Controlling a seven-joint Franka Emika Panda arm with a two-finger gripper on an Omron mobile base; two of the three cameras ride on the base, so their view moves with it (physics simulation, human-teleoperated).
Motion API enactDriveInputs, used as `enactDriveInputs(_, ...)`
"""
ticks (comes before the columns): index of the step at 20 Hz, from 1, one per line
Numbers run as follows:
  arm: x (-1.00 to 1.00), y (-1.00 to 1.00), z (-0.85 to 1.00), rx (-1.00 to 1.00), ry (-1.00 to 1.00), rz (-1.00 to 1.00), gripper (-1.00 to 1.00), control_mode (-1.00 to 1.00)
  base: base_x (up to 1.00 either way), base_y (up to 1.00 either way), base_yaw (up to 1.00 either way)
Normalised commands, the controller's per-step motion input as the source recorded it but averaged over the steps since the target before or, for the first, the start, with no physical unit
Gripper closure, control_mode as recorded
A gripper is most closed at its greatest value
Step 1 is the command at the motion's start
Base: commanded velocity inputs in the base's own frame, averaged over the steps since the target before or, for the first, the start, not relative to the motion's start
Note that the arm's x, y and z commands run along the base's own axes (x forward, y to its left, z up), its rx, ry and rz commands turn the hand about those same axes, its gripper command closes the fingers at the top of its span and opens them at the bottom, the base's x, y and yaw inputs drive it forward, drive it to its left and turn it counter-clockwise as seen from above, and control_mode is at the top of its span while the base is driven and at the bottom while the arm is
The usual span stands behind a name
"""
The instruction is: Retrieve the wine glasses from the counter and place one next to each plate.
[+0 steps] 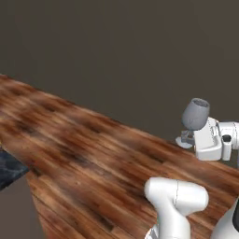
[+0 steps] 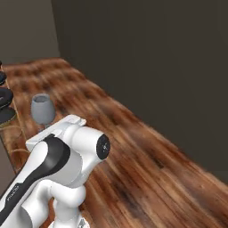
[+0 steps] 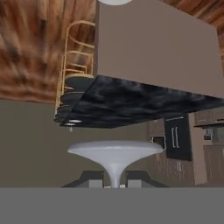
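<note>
Above the wooden floor (image 1: 84, 149), the tool (image 1: 190, 137) is clamped on the thin stem of a wine glass (image 1: 195, 114), carried upright and clear of any worktop. Seen from the hand, the glass's round foot (image 3: 114, 153) spreads just past the fingertips (image 3: 91, 180), with a black marble island (image 3: 131, 103) and yellow-framed stools (image 3: 74, 65) beyond.

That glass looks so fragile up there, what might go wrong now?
The gripper pinches the wine glass only by its thin stem, so the glass may slip or tilt while carried. It hangs high over the wooden floor, so a drop would likely break it. The black marble island lies close ahead; swinging in carelessly might knock the glass against its edge.
</note>
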Motion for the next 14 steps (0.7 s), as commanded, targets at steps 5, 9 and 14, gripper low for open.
enactDriveInputs(5,0.00,0.00,0.00,0.00,0.00,0.00,1.00,1.00,1.00,-0.55,0.69)
enactDriveInputs(9,0.00,0.00,0.00,0.00,0.00,0.00,1.00,1.00,1.00,-0.64,0.66)
enactDriveInputs(14,0.00,0.00,0.00,0.00,0.00,0.00,1.00,1.00,0.99,-0.88,0.57)
